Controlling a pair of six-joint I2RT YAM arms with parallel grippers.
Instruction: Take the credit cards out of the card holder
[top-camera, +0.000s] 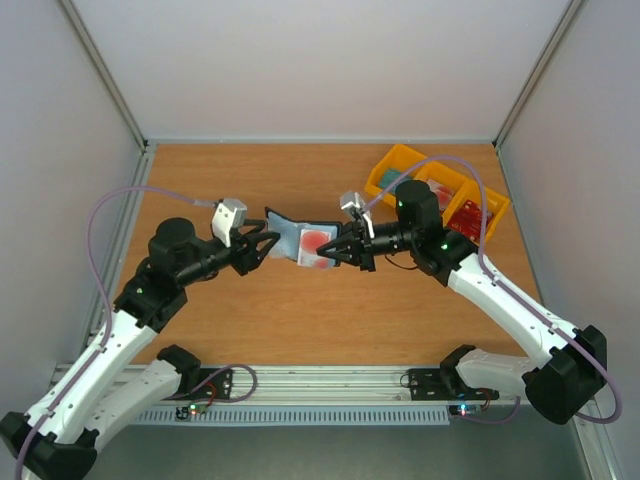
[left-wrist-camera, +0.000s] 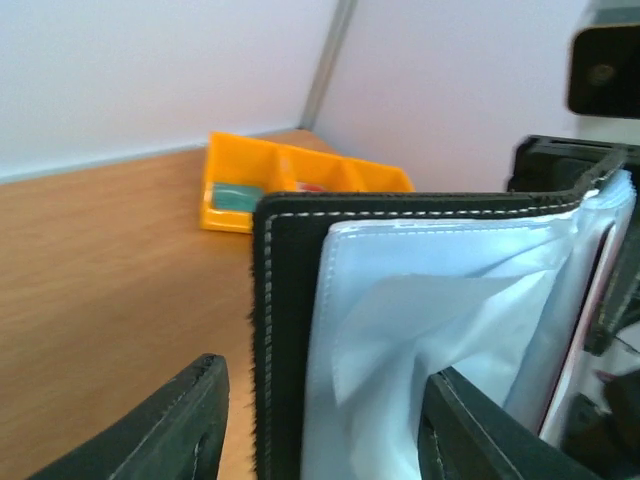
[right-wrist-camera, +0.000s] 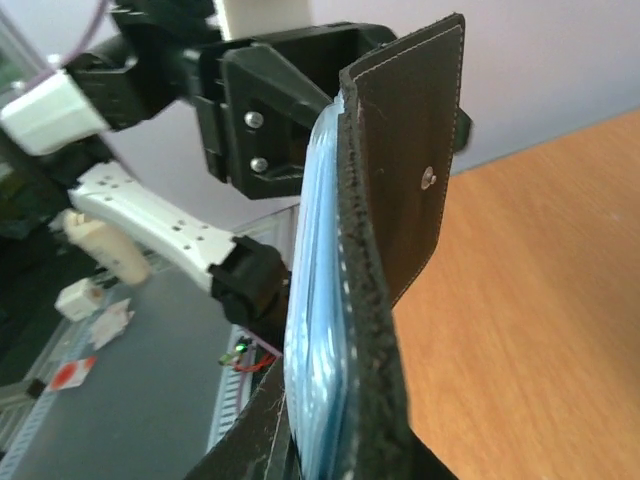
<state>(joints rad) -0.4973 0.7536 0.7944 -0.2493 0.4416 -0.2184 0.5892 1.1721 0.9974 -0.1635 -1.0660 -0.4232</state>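
Here, right hand (top-camera: 326, 250) pinching card holder (top-camera: 289, 233), left hand (top-camera: 268, 245) spread.

Bright, even and diffuse from overhead in the top view, sharp across the frame; only faint, soft shadows on the table (top-camera: 300, 320) beneath the left arm (top-camera: 110, 340) and right arm (top-camera: 505, 300). Close and soft in the left wrist view: card holder (left-wrist-camera: 290, 330) blurred, its clear sleeves washed pale, yellow tray (left-wrist-camera: 270, 175) hazy. In the right wrist view, stitched edge fairly crisp, left arm behind out of focus.
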